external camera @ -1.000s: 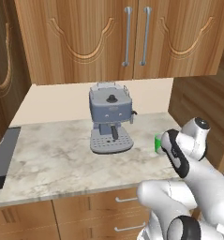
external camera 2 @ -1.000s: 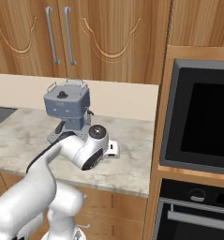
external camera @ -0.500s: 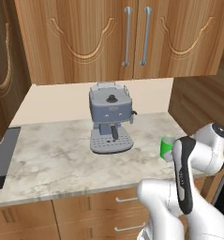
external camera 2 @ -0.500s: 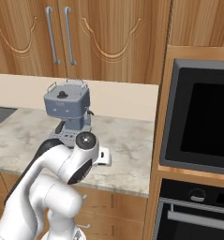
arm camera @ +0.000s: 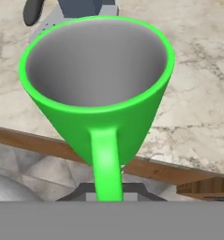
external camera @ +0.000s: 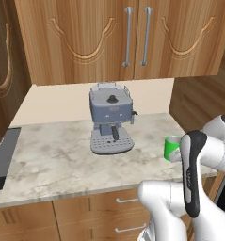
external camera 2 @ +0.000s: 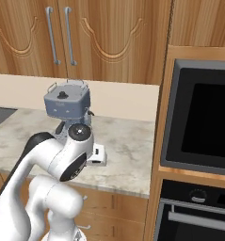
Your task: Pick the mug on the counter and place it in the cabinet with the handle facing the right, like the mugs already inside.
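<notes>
above the counter (external camera: 62,160), mug (arm camera: 99,89) is held upright.

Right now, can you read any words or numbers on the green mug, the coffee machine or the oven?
No readable text anywhere.
Green mug: plain, no print.
Coffee machine: no label visible.
Oven: dark door, no words or numbers; the knob below it is too small to tell.

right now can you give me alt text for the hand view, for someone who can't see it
A bright green mug seen from above at close range, its pale grey inside empty and its loop handle pointing toward the camera. It is held in the gripper above the front edge of a marbled counter, with a grey coffee machine just beyond.
</notes>
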Available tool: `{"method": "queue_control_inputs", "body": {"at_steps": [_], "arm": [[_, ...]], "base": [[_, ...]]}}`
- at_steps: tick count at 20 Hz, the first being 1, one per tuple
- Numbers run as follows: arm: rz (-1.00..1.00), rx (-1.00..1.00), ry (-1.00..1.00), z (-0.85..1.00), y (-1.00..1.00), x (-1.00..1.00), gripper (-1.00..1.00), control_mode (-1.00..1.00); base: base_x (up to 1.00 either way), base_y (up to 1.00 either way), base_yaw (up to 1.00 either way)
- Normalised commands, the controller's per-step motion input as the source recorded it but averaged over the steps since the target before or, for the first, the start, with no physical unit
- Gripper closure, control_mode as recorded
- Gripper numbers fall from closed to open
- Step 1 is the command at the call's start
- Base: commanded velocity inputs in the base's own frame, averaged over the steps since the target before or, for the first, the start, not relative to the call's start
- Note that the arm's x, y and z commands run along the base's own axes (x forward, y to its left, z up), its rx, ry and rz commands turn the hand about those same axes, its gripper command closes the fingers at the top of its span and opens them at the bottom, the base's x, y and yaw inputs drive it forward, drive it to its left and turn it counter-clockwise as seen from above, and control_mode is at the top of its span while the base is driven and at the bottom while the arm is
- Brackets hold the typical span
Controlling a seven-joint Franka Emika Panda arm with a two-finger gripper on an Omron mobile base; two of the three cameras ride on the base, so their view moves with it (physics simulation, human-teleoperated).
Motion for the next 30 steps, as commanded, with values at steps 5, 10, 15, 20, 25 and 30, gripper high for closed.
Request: {"method": "queue_control_inputs", "body": {"at_steps": [5,10,15,20,25,30], "arm": [[0.00,0.00,0.00,0.00,0.00,-0.03,1.00,-1.00],[0.00,0.00,0.00,0.00,0.00,-0.02,1.00,1.00],[0.00,0.00,0.00,0.00,0.00,0.00,1.00,1.00],[0.00,0.00,0.00,0.00,0.00,0.00,1.00,1.00],[0.00,0.00,0.00,0.00,0.00,0.00,1.00,1.00],[0.00,0.00,0.00,0.00,0.00,0.00,1.00,1.00]], "base": [[0.00,0.00,0.00],[-0.22,0.11,-0.01],[-0.66,0.31,-0.07],[-0.64,0.57,-0.09],[-0.27,0.76,-0.12],[-0.02,0.71,-0.15]]}}
